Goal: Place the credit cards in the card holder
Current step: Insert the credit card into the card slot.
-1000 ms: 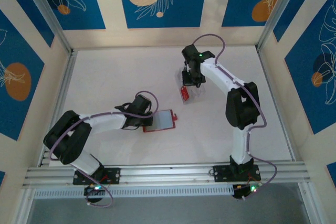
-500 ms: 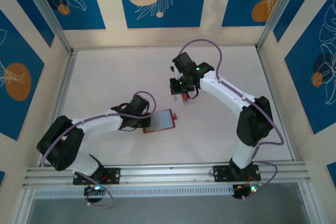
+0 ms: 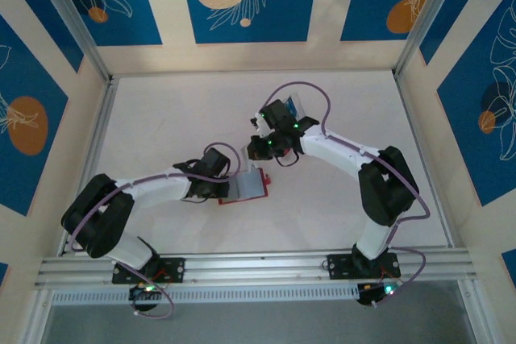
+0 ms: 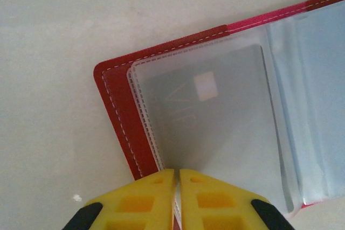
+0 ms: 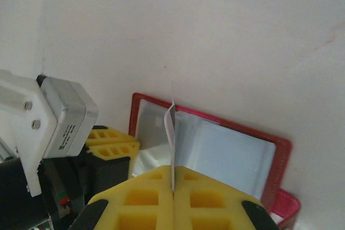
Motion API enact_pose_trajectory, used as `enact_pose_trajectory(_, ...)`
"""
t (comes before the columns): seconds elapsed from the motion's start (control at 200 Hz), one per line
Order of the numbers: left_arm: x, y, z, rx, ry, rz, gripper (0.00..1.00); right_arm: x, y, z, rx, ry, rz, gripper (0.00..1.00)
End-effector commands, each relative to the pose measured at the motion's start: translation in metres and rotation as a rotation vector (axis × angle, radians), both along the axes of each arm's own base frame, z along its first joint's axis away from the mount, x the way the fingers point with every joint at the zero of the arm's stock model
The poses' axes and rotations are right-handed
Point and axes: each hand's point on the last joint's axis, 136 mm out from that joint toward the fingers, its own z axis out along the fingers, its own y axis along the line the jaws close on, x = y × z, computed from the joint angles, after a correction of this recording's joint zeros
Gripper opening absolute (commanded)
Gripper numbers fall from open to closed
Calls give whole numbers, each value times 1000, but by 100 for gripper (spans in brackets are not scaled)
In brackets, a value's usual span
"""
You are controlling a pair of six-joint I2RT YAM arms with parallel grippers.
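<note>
**Holding a card over the open card holder**

We saw the red card holder (image 3: 251, 186) lying open and flat on the white table (image 3: 161, 118), between the two arms. The left gripper (image 4: 176, 189) had its yellow fingers pressed together on the near edge of the holder. It was pinching a clear plastic pocket (image 4: 143, 95) and pinning the holder down. A grey card (image 4: 215, 133) showed dimly behind that pocket.

The right gripper (image 5: 173, 181) was clamped tight on a thin card (image 5: 171, 125), held upright and edge-on over the holder's inner face. We could not tell its colour, nor whether its tip touched the holder.

We judged the card to be light, stiff and slick. A firm pinch across its flat faces near one short end suited it, leaving the free end to lead into a pocket. The pocket film looked soft and floppy, and its mouth narrow. We expected it could buckle or close unless the holder was pinned at its edge.
</note>
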Motion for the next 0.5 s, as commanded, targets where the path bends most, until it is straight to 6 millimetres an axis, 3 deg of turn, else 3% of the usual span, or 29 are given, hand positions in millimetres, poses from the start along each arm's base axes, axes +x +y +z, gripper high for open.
enact_pose_trajectory(0.0,-5,14,-7,69,32,8,10,-5,18,-7,76,26,26,0)
enact_pose_trajectory(0.26,-6,14,-11,70,43,9,10,-17,34,-40,127,33,47,0)
enact_pose_trajectory(0.495,-8,15,-12,69,48,14,9,-23,36,-62,174,54,20,0)
